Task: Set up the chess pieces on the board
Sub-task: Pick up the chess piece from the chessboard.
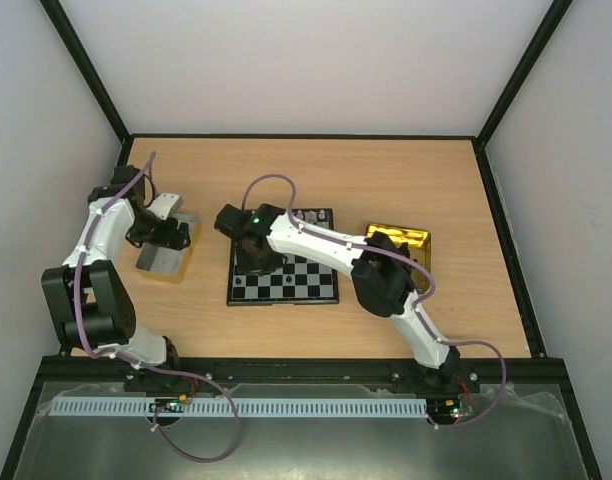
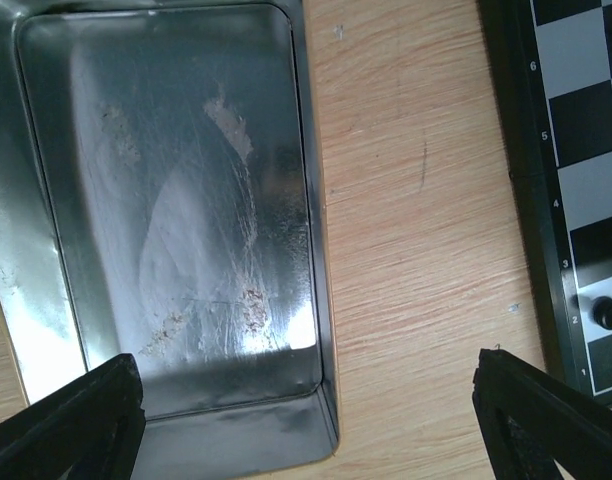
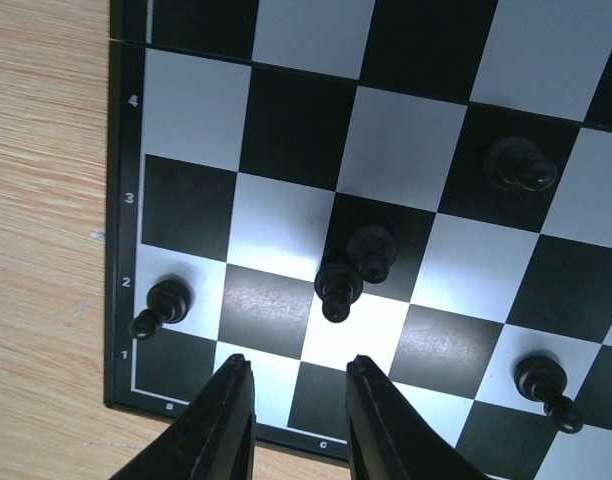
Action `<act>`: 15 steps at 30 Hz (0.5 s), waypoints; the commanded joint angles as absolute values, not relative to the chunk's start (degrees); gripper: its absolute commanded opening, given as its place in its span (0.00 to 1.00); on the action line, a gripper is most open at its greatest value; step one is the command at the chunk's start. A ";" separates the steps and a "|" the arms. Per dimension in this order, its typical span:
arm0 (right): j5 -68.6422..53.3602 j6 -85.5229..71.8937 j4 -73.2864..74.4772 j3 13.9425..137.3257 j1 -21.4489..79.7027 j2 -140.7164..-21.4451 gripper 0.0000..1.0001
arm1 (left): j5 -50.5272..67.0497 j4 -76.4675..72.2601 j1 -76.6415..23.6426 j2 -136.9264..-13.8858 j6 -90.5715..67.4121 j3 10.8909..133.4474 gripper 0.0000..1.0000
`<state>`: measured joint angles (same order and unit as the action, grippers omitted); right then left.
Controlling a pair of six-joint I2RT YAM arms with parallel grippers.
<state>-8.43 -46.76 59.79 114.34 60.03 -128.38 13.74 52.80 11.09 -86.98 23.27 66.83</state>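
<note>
**Filling the board has only just begun, by the look of it**

From the top camera, you have the board (image 1: 296, 285) in the middle of the worktop (image 1: 466, 310). The silver tray (image 1: 161, 262) sits towards the left edge, and the gold tray (image 1: 398, 240) is just beside the board on the right-edge side. Your left arm (image 1: 98, 228) hangs over the silver tray. Your right arm (image 1: 321, 243) reaches across the board to its left half. A few pale chess pieces (image 1: 311, 215) seem to sit along the board's far rim, too small to count.

In the left wrist view, your left fingers (image 2: 306, 365) stand wide apart and hold nothing. Under them, the silver tray's floor shows scratches and a little residue but no pieces. One black piece (image 2: 608, 312) sits just inside the board's rim.

In the right wrist view, your right fingers (image 3: 298, 368) are close together with a slim gap and nothing between them. They are poised over the board's corner marked a and 1. Five black pieces are scattered over the first few rows there, two of them touching or nearly so. Whether all are upright, I cannot tell. No row is filled.

I judge you are at an early stage, with most of both sets left to place. The gold tray may hold the rest, though it is too small here to check.
</note>
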 commanded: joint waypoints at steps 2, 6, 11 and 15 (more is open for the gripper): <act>-7.90 -46.80 60.55 113.56 60.30 -130.52 0.25 | 15.29 56.21 12.37 -87.28 25.00 69.04 0.89; -7.78 -46.87 60.15 113.63 60.29 -131.42 0.23 | 15.51 57.18 13.40 -87.41 25.67 69.90 0.89; -7.39 -46.79 59.98 113.64 60.04 -131.99 0.22 | 16.33 57.98 14.77 -87.74 26.40 70.46 0.89; -7.22 -46.51 59.74 113.58 59.61 -132.35 0.22 | 16.73 58.38 15.28 -87.71 26.76 70.40 0.89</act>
<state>-8.38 -46.74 59.64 113.91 59.96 -131.13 15.29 56.14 14.57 -87.15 25.54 69.08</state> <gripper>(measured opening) 0.220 0.892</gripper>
